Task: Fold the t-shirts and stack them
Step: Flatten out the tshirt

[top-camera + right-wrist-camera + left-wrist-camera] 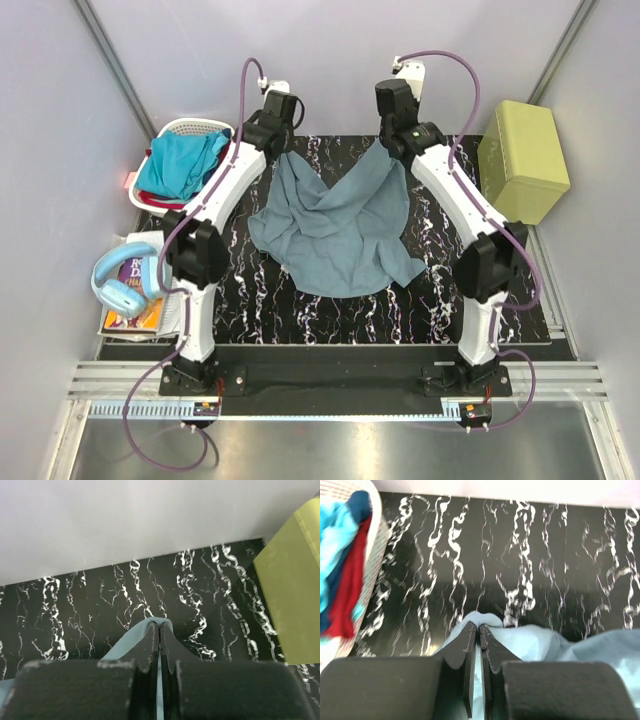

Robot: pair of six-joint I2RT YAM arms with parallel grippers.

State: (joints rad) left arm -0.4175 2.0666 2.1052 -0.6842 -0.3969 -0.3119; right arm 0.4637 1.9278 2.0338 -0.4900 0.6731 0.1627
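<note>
At upper centre, left gripper (479, 626) and right gripper (159, 624) each pinch the muted grey-blue cloth t-shirt (335, 235), apparently spreading it; laying it flat should follow.

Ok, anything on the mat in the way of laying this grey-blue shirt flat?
Nothing visible. The left tool and right tool pinch the grey-blue shirt by its far edge; the marbled mat around it is bare. The laundry basket and green box stand aside.
</note>
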